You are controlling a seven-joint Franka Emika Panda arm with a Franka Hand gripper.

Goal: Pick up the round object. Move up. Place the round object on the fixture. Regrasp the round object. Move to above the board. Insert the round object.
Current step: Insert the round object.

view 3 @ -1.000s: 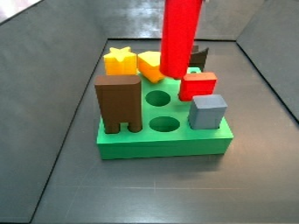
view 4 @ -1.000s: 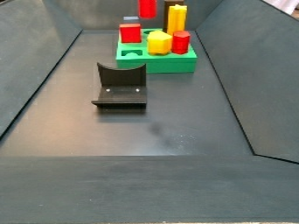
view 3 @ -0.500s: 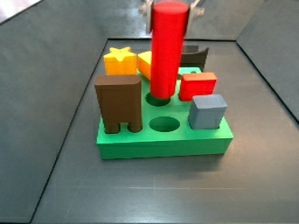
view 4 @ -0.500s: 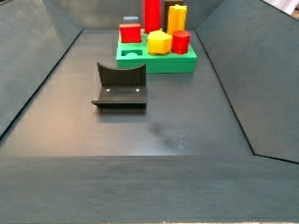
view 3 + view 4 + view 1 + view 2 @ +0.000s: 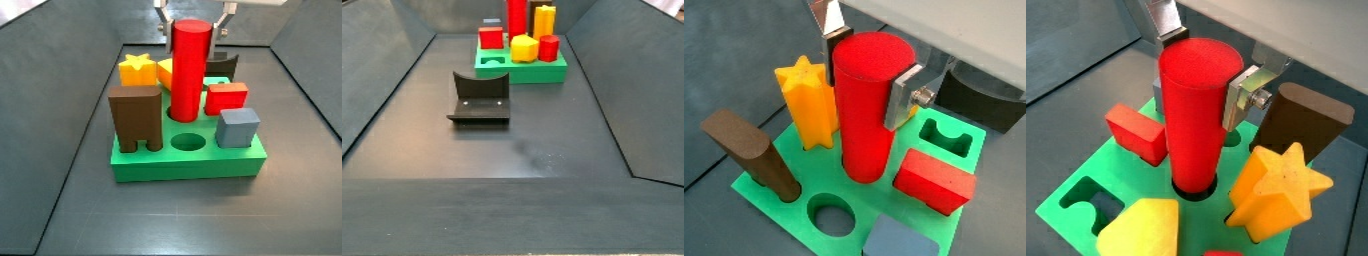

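Note:
The round object (image 5: 190,70) is a glossy red cylinder standing upright with its lower end just over a round hole of the green board (image 5: 187,165). Both wrist views show it the same way (image 5: 865,110) (image 5: 1193,110). My gripper (image 5: 194,12) hangs at the peg's top, with one silver finger on each side. In a side view no gap shows between the fingers and the peg, so the gripper is closed. The fixture (image 5: 480,97), dark with a curved top, stands bare on the floor in front of the board.
On the board stand a brown block (image 5: 134,115), a yellow star (image 5: 136,68), a red block (image 5: 227,97) and a grey cube (image 5: 238,127). An empty round hole (image 5: 190,142) lies in front of the peg. Grey walls enclose the floor.
The red peg has gone down to the board's hole, so its top now sits lower. The fingers have stayed closed on it.

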